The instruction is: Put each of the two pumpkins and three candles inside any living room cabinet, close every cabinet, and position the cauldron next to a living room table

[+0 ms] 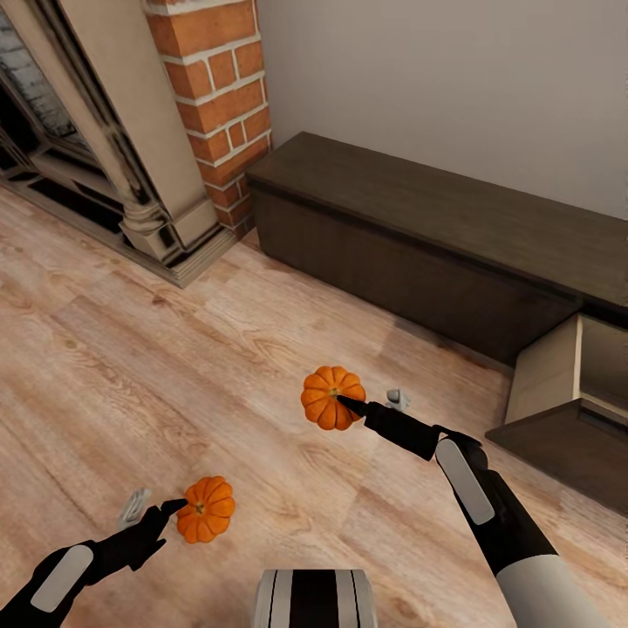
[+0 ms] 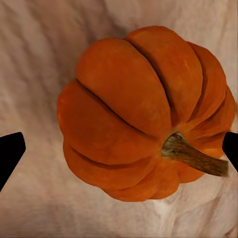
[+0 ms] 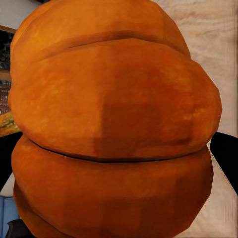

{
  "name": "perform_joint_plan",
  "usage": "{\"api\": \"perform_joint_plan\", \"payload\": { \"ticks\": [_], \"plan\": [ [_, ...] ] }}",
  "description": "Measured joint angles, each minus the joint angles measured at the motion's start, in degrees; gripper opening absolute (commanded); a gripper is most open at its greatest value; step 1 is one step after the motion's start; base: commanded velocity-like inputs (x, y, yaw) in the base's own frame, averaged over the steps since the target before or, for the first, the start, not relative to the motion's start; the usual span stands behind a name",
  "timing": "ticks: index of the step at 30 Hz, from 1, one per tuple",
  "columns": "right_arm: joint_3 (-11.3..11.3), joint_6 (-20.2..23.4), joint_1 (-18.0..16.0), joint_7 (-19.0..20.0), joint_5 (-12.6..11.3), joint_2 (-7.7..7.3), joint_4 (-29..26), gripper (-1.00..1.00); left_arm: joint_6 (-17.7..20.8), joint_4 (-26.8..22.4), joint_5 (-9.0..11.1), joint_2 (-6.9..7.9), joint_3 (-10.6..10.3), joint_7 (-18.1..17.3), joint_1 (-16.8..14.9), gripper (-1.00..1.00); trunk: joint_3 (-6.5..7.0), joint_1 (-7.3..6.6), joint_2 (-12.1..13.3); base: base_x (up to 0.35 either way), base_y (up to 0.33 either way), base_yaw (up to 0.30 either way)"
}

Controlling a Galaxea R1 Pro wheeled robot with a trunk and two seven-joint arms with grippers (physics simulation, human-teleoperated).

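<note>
Cabinet [image 1: 419,235] beside brick chimney [image 1: 218,96], drawer [image 1: 576,392] open. Only the right gripper clamps 1 pumpkin: right pumpkin; left gripper open and empty, left pumpkin [image 1: 207,508] on the floor.

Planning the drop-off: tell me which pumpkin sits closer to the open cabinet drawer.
The pumpkin at the right hand; the pumpkin near the left hand is farther from the drawer.

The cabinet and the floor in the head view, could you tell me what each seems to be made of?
The cabinet looks like dark-brown wood with a matte finish; faint grain runs along its top. The floor looks like light wood planks, with visible grain, knots and plank seams, slightly satin.
</note>
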Motion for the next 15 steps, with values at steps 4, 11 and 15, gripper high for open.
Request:
{"api": "perform_joint_plan", "payload": {
  "ticks": [4, 11, 15],
  "plan": [
    [0.0, 0.0, 0.0, 0.0, 0.0, 0.0, 0.0, -1.0, 0.0, 0.0, -0.1, 0.0, 0.0, 0.0, 0.0, 1.0, 0.0, -0.02, 0.0, 0.139, -0.01, 0.0],
    [0.0, 0.0, 0.0, 0.0, 0.1, 0.0, 0.0, -1.0, 0.0, 0.0, 0.1, 0.01, 0.0, 0.0, 0.0, 1.0, 0.0, -0.01, 0.0, 0.118, -0.001, 0.0],
    [0.0, 0.0, 0.0, 0.0, 0.0, 0.0, 0.0, -1.0, 0.0, 0.0, 0.1, 0.05, 0.1, 0.0, 0.0, 1.0, 0.0, -0.01, 0.0, 0.146, 0.0, 0.0]
  ]
}}
